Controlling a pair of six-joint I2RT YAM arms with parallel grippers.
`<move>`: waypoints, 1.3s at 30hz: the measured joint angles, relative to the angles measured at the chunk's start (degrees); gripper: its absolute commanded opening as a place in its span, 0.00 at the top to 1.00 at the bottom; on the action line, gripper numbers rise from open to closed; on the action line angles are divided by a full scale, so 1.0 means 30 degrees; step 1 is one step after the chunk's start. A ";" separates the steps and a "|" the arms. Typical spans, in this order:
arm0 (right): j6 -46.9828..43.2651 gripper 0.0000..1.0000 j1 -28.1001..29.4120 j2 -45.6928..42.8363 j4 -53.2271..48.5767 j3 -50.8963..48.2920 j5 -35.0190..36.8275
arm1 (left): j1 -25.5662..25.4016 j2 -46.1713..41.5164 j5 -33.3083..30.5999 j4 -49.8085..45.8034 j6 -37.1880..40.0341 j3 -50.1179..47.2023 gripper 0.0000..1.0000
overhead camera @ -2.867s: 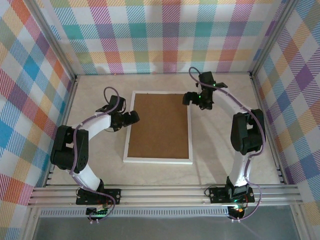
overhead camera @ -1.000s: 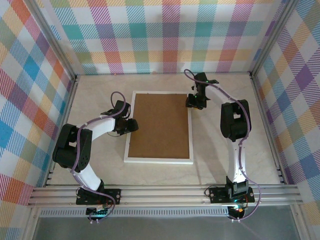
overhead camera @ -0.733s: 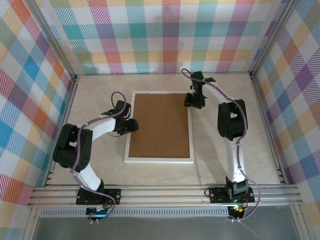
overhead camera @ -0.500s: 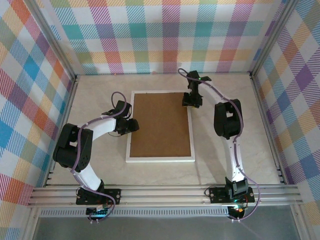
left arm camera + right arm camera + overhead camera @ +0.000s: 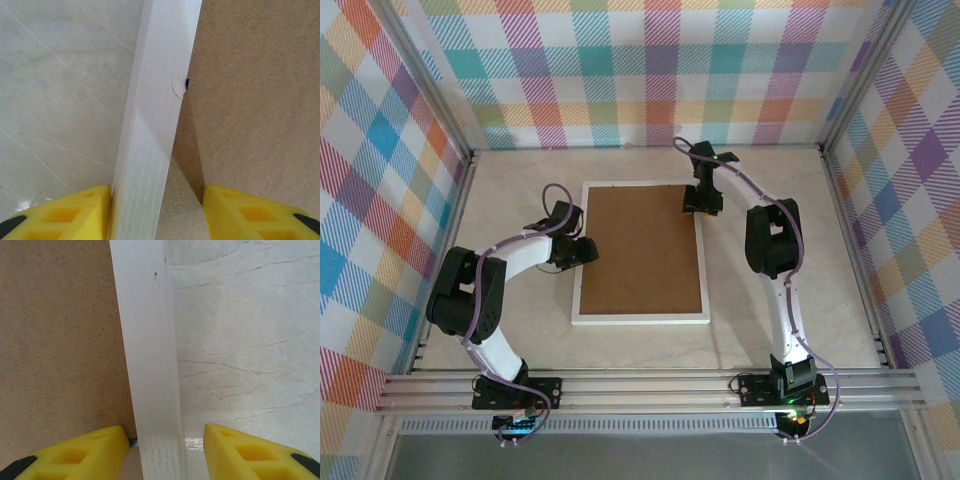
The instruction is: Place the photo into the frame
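The frame (image 5: 640,250) lies back-up in the middle of the table, its brown board facing up inside a narrow white border. My left gripper (image 5: 582,250) is at the left border, about halfway along. In the left wrist view it (image 5: 156,212) is open astride the white rail (image 5: 155,100), the left finger against it and the right finger over the board. My right gripper (image 5: 698,205) is at the right border near the far corner. It (image 5: 166,452) is open astride the rail (image 5: 147,330), the outer finger well off it. The photo is hidden.
Pale marbled tabletop (image 5: 770,270) surrounds the frame on all sides. Checked cloth walls on metal posts (image 5: 470,160) enclose the back and sides. A metal rail (image 5: 650,390) carrying both arm bases runs along the near edge.
My right arm has swung left and down onto the frame's right border and its jaws have narrowed. The frame has shifted slightly to the right. The left gripper has stayed at the left border.
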 measured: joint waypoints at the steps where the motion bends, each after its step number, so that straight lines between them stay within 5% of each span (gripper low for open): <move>1: 0.0000 0.48 -0.0022 -0.0058 0.0007 -0.0015 -0.0219 | 0.0000 0.0000 0.0000 0.0007 -0.0007 0.0000 0.49; 13: -0.0670 0.42 -0.0663 -0.4881 0.0000 -0.2484 0.0029 | -0.0393 0.0000 0.0015 0.0291 -0.0073 0.0000 0.49; 20: -0.0852 0.42 -0.0911 -0.7978 0.0612 -0.7191 -0.0364 | -0.0393 0.0000 -0.0007 0.0291 -0.0073 0.0000 0.49; 27: -0.1049 0.43 -0.0780 -0.8225 0.0976 -1.0979 -0.1880 | -0.0437 0.0000 -0.0138 0.0284 -0.0073 0.0000 0.50; 39: -0.0954 0.43 -0.0670 -0.8218 0.2397 -1.1890 -0.2142 | -0.0466 -0.0044 -0.0284 0.0248 -0.0073 0.0000 0.50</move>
